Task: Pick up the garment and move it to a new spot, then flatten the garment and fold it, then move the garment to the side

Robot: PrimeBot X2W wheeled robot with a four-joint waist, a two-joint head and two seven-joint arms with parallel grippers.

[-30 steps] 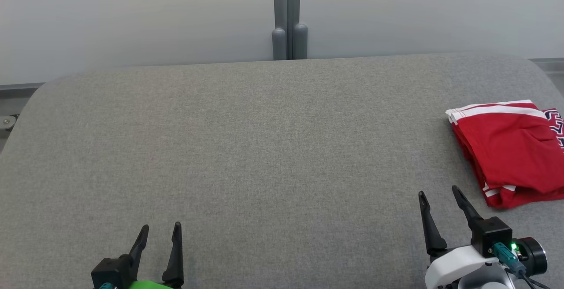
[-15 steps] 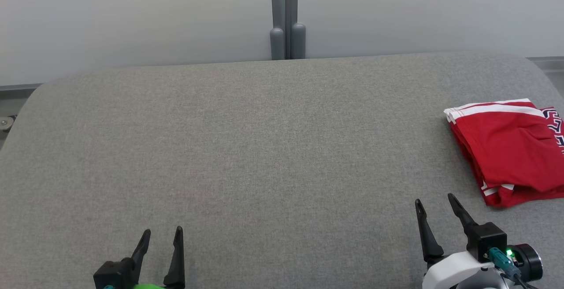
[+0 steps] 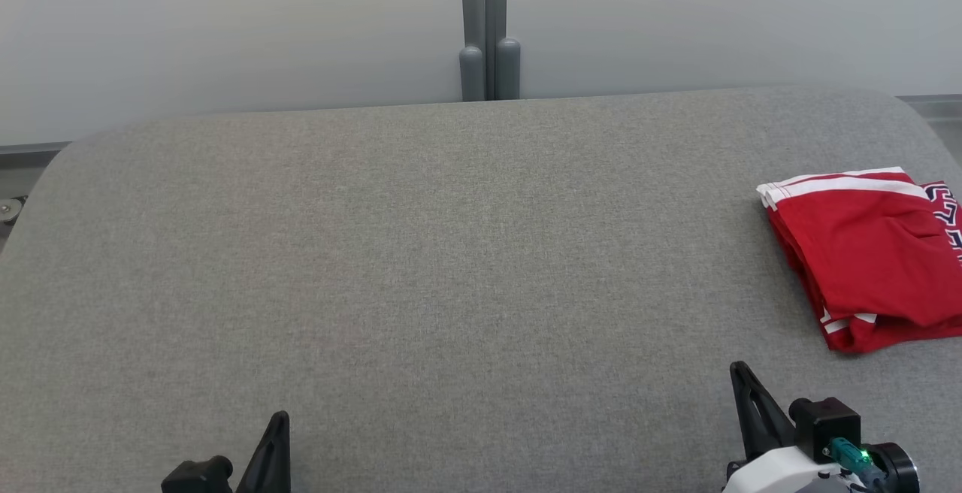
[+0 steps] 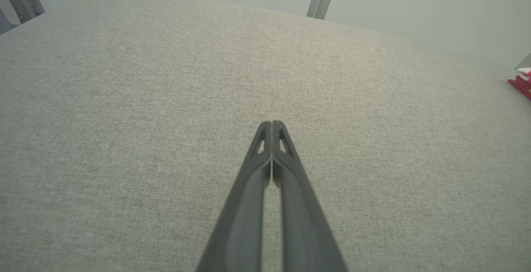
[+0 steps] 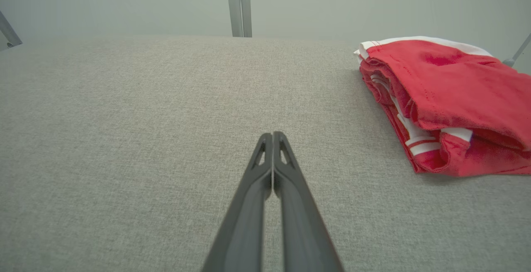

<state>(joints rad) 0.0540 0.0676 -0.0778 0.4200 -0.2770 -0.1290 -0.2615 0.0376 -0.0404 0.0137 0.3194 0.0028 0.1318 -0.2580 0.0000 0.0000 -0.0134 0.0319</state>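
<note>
Well, grey surface (image 3: 451, 252) (pale wall (image 3: 225, 27), perhaps glass); left gripper (image 4: 271, 126), right gripper (image 5: 272, 136) closed.

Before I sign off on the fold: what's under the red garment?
The red garment lies folded on the grey fabric surface; white-striped layers show at its edges. Anything beneath it or between the folds is covered.

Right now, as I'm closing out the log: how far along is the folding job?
Done: the red garment lies folded at the right of the table. In hand: nothing; the left end effector and right end effector are shut, clear of it. Left: seemingly nothing.
</note>
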